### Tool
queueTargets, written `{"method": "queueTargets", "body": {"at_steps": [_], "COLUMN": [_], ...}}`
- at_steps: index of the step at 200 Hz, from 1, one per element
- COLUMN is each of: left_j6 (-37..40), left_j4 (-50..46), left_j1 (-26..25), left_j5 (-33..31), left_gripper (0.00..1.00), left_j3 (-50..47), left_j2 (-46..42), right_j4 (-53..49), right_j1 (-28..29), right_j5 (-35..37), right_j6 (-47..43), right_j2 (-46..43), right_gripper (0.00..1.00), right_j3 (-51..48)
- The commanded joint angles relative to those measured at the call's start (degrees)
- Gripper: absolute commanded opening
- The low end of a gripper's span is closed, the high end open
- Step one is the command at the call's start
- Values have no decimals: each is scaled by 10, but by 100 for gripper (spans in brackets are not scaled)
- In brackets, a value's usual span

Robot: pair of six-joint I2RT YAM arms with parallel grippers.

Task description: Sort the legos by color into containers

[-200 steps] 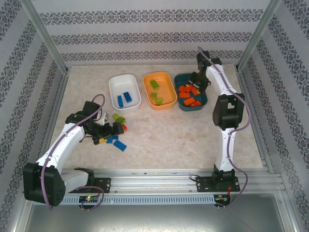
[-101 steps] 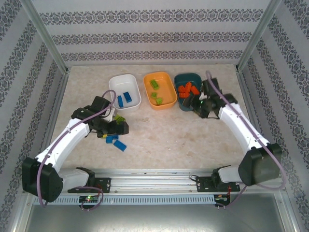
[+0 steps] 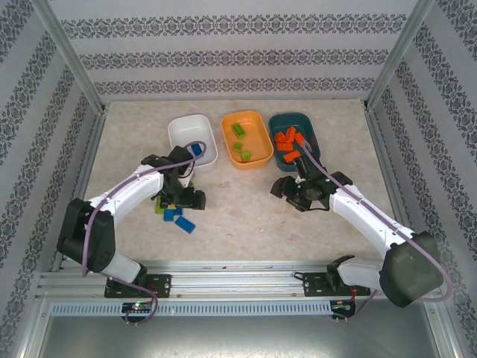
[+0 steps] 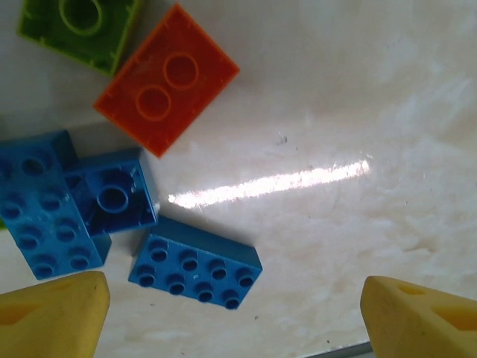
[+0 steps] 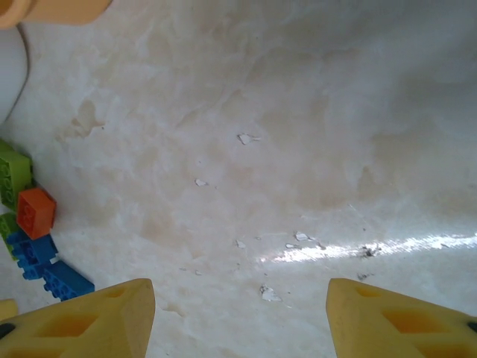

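Loose legos lie in a pile on the table: an orange brick [image 4: 168,78], some green ones [image 4: 78,26] and three blue ones [image 4: 195,262]. My left gripper [image 3: 180,197] hovers over this pile, open. The flat blue brick lies between its yellow fingers [image 4: 52,317], nearer the left one, untouched. My right gripper [image 3: 294,195] hangs open over bare table; its fingers [image 5: 402,321] hold nothing. The white dish [image 3: 179,128] holds blue legos, the orange dish [image 3: 258,121] green ones, the teal dish [image 3: 307,123] orange ones.
From the right wrist the pile [image 5: 36,211] shows far to the left, with bare marble [image 5: 283,149] between. The three dishes stand in a row at the back. Patterned walls and metal posts [image 3: 71,67] close in the table.
My right arm left the teal dish and swung down to the table's middle. My left gripper shifted right over the pile, its jaws narrowing slightly.
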Motion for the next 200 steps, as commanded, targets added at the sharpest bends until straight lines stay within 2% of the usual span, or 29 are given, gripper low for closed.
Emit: {"method": "queueTargets", "body": {"at_steps": [1,67,129,200], "left_j6": [19,48,61,62], "left_j4": [-13,-16,3,23], "left_j1": [-7,-6,-6,-8], "left_j5": [-27,-64,-59,-47], "left_gripper": [88,88,87,77], "left_j3": [32,65,77,74], "left_j2": [27,111,152,184], "right_j4": [14,24,20,6], "right_j1": [6,12,12,11], "right_j5": [5,-5,-11,-15], "right_j6": [5,6,8,1], "right_j2": [18,45,43,40], "right_gripper": [62,62,62,62], "right_j3": [6,24,17,24]}}
